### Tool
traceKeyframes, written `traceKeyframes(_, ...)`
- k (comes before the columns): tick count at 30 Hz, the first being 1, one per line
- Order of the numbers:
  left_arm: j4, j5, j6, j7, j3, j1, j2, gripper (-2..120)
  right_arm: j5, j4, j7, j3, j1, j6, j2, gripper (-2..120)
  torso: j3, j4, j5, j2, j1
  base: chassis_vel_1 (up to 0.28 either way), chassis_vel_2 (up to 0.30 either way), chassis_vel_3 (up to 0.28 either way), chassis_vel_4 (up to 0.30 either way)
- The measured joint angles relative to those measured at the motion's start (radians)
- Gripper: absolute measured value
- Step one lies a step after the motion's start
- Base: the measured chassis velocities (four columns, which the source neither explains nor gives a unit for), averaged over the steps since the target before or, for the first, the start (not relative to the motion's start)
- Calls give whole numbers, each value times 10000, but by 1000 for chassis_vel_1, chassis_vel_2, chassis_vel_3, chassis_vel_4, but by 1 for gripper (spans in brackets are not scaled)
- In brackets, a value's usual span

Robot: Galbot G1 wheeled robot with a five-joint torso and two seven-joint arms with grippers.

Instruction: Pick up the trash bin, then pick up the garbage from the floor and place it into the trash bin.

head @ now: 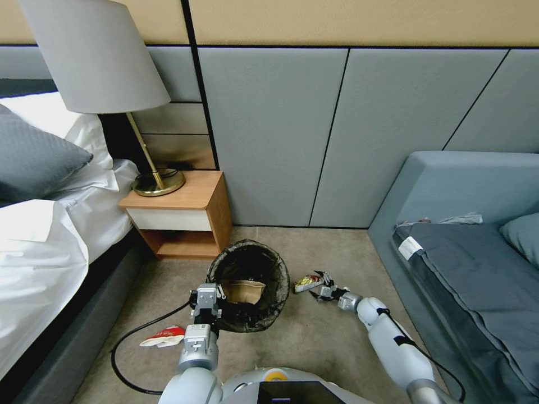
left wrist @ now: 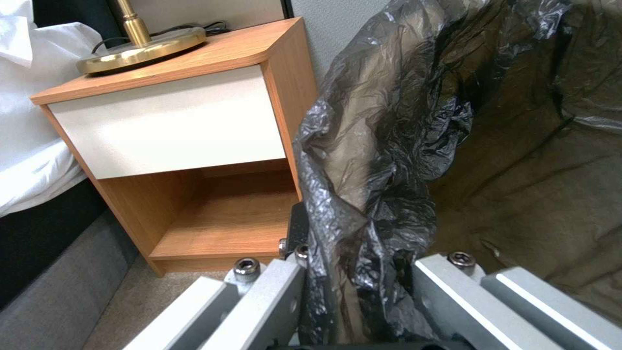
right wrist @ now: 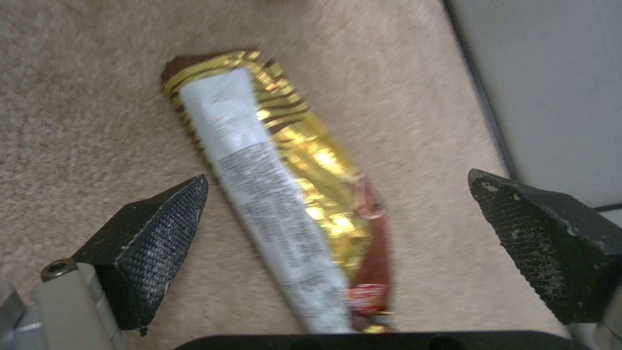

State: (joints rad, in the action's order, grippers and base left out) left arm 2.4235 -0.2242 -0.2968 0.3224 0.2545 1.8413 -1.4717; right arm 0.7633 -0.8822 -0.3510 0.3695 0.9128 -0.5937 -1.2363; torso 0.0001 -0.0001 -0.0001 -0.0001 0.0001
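Head view: left gripper [head: 206, 300] is pinching the trash bin [head: 250, 285] by its left rim, beside the nightstand [head: 185, 216]. Right gripper [head: 321, 287] sits low over the gold wrapper [head: 307, 282] on the carpet [head: 314, 336]; a red-and-white pack [head: 164, 336] lies near the left arm.

Left wrist: fingers [left wrist: 285, 287] clamp the bag-lined rim.

Right wrist: pads [right wrist: 162, 233] spread wide either side of the wrapper, not touching it.

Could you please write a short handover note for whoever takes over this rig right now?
Left gripper: shut on the trash bin rim, bin held tipped beside the nightstand.
Right gripper: open, low over the carpet, fingers straddling the gold wrapper without gripping it.
Done: bin picked up; a tan piece lies inside it.
Left: close on the gold wrapper and drop it in the bin, then fetch the red-and-white pack on the floor by the left arm.
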Motion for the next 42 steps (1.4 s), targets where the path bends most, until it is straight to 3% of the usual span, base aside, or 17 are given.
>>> traceKeyframes(15, 6, -64, 36, 10, 0, 70, -52, 0, 158, 1578, 430, -138, -866, 160, -428, 97, 0, 0, 0, 0, -1, 0, 0, 0, 0)
traceKeyframes(27, 53, -70, 49, 22, 47, 139, -67, 0, -254, 2294, 294, -107, -1330, 151, -550, 56, -1, 1, 0, 0, 0, 0, 0, 0, 0)
traceKeyframes(30, 58, -76, 50, 23, 62, 157, -66, 0, -537, 2501, 251, -95, -1390, 165, -568, 41, -1, 1, 1, 0, 0, 0, 0, 0, 0)
traceKeyframes(42, 76, -77, 60, 26, 80, 186, -58, 0, -1052, 2565, -37, -35, -1419, 122, -493, 0, -1, 1, 0, 0, 0, 0, 0, 0, 0)
